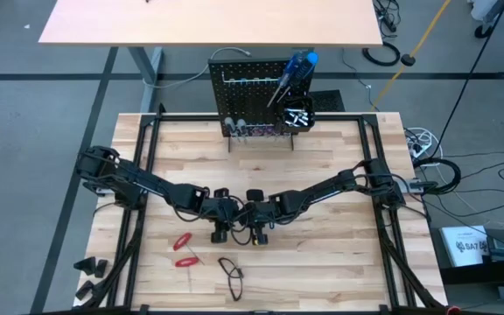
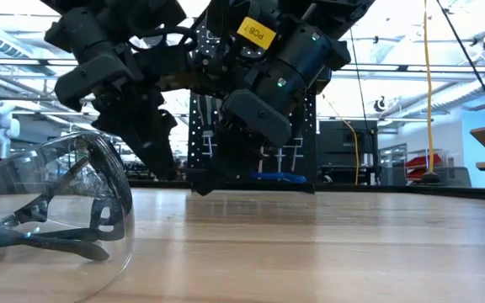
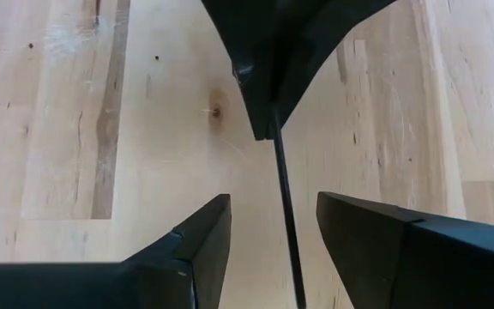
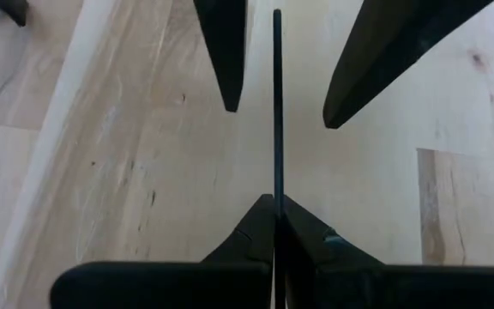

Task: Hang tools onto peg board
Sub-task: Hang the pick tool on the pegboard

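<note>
A thin dark metal rod (image 4: 277, 103) is held in my right gripper (image 4: 277, 202), which is shut on it at the middle of the table (image 1: 254, 214). My left gripper (image 3: 273, 206) faces it from the left (image 1: 226, 214) and is open. Its two fingers stand on either side of the rod (image 3: 283, 184) with a gap on each side. Both grippers hang slanting down above the tabletop in the low view. The peg board (image 1: 243, 87) stands upright at the table's far edge, with blue-handled screwdrivers (image 1: 296, 70) on it. My right gripper pinches the rod at one end (image 4: 277, 190) between its two fingertips. The rod runs straight on from the fingers, in line with them, toward the left gripper. Its free end (image 4: 277, 15) passes between the left gripper's open fingers.
Two red-handled tools (image 1: 183, 250) lie on the table near the front, left of the grippers. Clear safety glasses (image 1: 232, 269) lie by the near edge, large in the low view (image 2: 57, 202). A small black bin (image 1: 297, 116) hangs on the peg board's right.
</note>
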Tool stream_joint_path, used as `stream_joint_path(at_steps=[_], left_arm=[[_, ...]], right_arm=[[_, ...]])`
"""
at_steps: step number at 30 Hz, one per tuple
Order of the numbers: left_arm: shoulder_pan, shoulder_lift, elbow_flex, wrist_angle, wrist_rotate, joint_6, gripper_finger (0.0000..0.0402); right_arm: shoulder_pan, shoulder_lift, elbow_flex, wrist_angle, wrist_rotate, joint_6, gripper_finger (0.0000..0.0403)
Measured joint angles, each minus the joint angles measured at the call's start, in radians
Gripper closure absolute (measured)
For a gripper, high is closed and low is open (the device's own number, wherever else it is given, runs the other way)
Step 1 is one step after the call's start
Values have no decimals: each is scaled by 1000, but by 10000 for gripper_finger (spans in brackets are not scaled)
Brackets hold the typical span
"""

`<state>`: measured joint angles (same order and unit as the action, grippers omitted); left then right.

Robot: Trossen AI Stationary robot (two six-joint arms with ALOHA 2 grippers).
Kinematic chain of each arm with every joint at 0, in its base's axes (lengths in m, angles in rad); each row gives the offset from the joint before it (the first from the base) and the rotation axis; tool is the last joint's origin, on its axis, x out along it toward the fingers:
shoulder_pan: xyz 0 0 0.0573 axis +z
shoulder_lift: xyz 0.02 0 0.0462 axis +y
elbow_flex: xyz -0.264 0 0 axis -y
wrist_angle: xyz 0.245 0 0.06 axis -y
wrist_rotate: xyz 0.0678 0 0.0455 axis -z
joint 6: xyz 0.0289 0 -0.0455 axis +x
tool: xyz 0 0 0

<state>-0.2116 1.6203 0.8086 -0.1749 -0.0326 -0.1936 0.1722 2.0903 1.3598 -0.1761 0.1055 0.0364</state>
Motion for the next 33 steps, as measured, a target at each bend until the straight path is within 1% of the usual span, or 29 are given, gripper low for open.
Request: stream_joint_path(at_steps=[3, 5, 8, 12, 13, 18, 21, 24, 28, 30, 33], left_arm=[[0, 0, 0, 0, -5, -1, 232], [0, 0, 0, -1, -5, 0, 250], [0, 0, 0, -1, -6, 4, 296], [0, 0, 0, -2, -6, 19, 378], [1, 0, 0, -3, -6, 19, 387], [1, 0, 0, -3, -9, 20, 390], [1, 0, 0, -3, -9, 24, 395], [0, 0, 0, -2, -14, 27, 396], [0, 0, 0, -3, -28, 28, 397], [1, 2, 0, -4, -36, 25, 398], [2, 2, 0, -48, -64, 23, 398]], right_arm=[[0, -1, 0, 0, 0, 0, 403], [0, -1, 0, 0, -1, 0, 403], [0, -2, 1, 2, -1, 0, 403], [-1, -2, 1, 3, 0, 0, 403], [-1, -2, 1, 3, 0, 3, 403], [-1, -3, 1, 8, 0, 4, 402], [4, -3, 1, 8, -3, -9, 391], [13, -3, 2, 13, -2, -31, 359], [19, -4, 3, 11, 9, -23, 305], [19, -19, 4, -26, 26, -23, 281], [17, -54, 7, -65, 23, -1, 254]])
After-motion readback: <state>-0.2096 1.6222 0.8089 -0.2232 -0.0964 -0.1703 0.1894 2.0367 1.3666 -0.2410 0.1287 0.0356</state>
